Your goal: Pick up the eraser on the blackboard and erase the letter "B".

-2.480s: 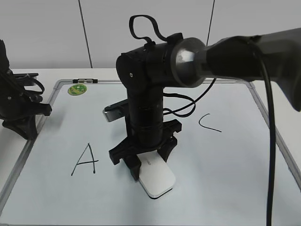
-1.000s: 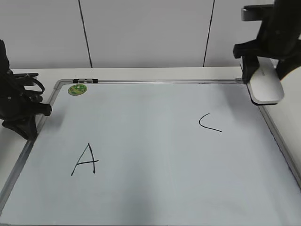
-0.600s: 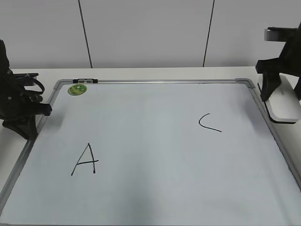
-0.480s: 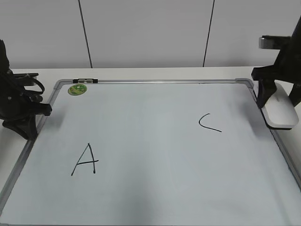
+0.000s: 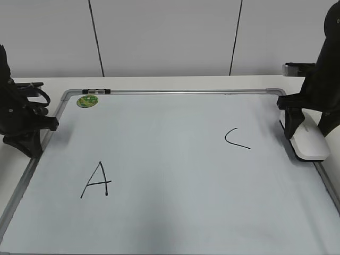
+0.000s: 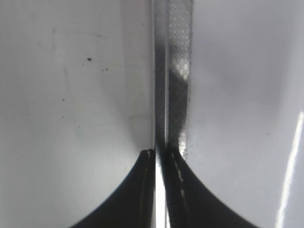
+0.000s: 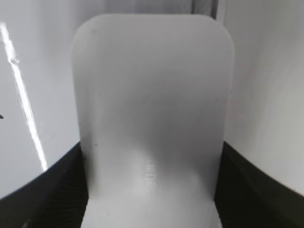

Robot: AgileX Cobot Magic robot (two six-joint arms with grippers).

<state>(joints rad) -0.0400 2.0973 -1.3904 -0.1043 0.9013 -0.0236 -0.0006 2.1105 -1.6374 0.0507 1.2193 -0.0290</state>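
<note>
Exterior view shows you one blackboard [image 5: 175, 175], two letters, one eraser [image 5: 308, 142] clenched by your right gripper [image 5: 307, 123]; left gripper [image 6: 160, 159] pinched closed.

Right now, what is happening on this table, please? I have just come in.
The right gripper holds the white eraser between its jaws at the right edge of the blackboard. On the board only the letters "A" and "C" show; no "B" is visible between them, so the erasing seems done. The left gripper is shut and empty, resting at the board's left frame. A green sticker sits near the far left corner.
</note>
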